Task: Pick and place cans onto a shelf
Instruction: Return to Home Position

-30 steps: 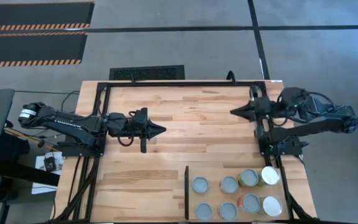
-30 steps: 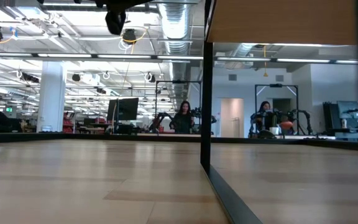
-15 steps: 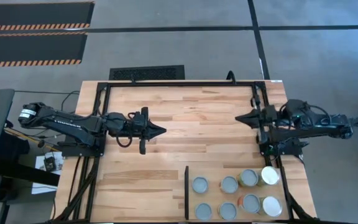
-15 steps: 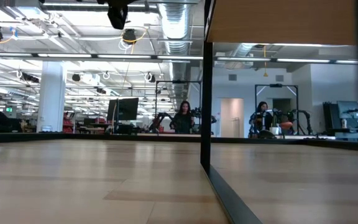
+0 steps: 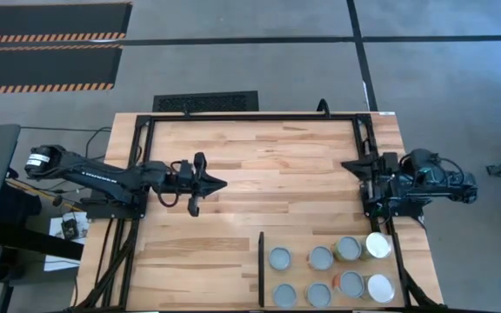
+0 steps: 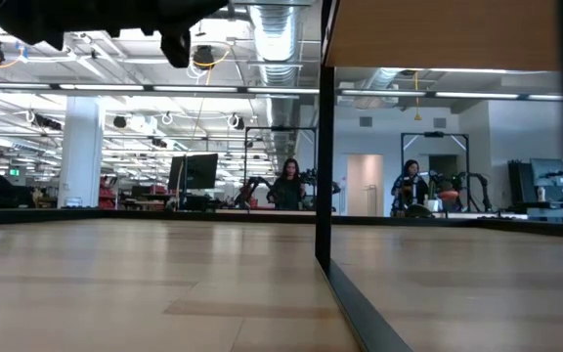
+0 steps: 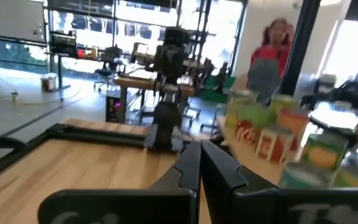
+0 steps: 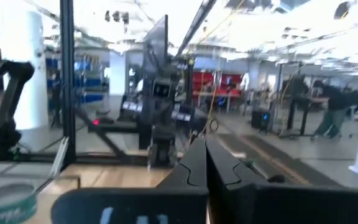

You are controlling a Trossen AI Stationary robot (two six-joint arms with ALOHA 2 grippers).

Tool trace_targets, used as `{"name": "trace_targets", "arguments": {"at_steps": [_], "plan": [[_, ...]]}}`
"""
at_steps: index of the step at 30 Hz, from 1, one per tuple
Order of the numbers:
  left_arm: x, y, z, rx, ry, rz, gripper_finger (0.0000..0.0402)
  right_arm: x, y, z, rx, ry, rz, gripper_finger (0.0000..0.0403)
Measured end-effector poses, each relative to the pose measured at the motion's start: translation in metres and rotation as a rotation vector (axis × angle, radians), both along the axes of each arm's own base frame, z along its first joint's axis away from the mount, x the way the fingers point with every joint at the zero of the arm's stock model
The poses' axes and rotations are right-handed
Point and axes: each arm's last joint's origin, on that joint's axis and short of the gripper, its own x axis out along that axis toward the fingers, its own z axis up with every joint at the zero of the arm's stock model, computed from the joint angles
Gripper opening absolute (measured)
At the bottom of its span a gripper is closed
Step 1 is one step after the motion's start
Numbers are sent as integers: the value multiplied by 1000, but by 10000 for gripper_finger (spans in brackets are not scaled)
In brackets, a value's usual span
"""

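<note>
Several cans [image 5: 321, 257] with round silver-grey tops stand upright in two rows on the pale shelf panel [image 5: 307, 239] at the table's near right; one, the can at the right end of the far row [image 5: 377, 246], is whiter-topped. A thin black divider [image 5: 260, 269] runs along the shelf's left edge. My left gripper [image 5: 222, 183] hovers shut and empty over the table's left middle. My right gripper [image 5: 347, 163] is shut and empty near the table's right edge, on the far side of the cans. Labelled cans [image 7: 263, 134] show in the left wrist view.
A black frame [image 5: 250, 116] borders the table's far and side edges. Bare plank tabletop [image 5: 277, 174] lies between the two grippers. The black divider [image 6: 325, 147] stands upright in the low view. People [image 6: 288, 184] stand in the room beyond the table.
My right arm has drawn back toward the table's right edge and folded in, its gripper staying shut. My left gripper has stayed nearly in place, still shut. The cans have not moved.
</note>
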Motion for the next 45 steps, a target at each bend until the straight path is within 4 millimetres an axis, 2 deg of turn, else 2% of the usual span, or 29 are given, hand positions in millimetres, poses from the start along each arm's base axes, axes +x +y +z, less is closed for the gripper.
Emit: {"name": "trace_targets", "arguments": {"at_steps": [4, 7, 17, 22, 26, 33, 45], "plan": [[-4, 5, -14, 29, 44, 24, 0, 9, -1, -22, 32, 71, -21, 4], [-11, 10, -26, 4, 25, 48, 0, 13, -3, -28, 64, 26, -33, 3], [-45, 21, -67, -26, -51, 100, 0, 26, -10, -64, 121, 46, -102, 5], [-61, 25, -80, -60, -81, 121, 0, 29, -12, -70, 135, -20, -103, 4], [-63, 28, -80, -62, -64, 108, 0, 29, -12, -71, 117, -61, -104, 4], [-71, 33, -76, -35, -46, 129, 0, 30, -12, -74, 119, -27, -111, 5], [-103, 34, -70, -42, -1, 198, 0, 31, -13, -82, 111, 53, -122, 4]]}}
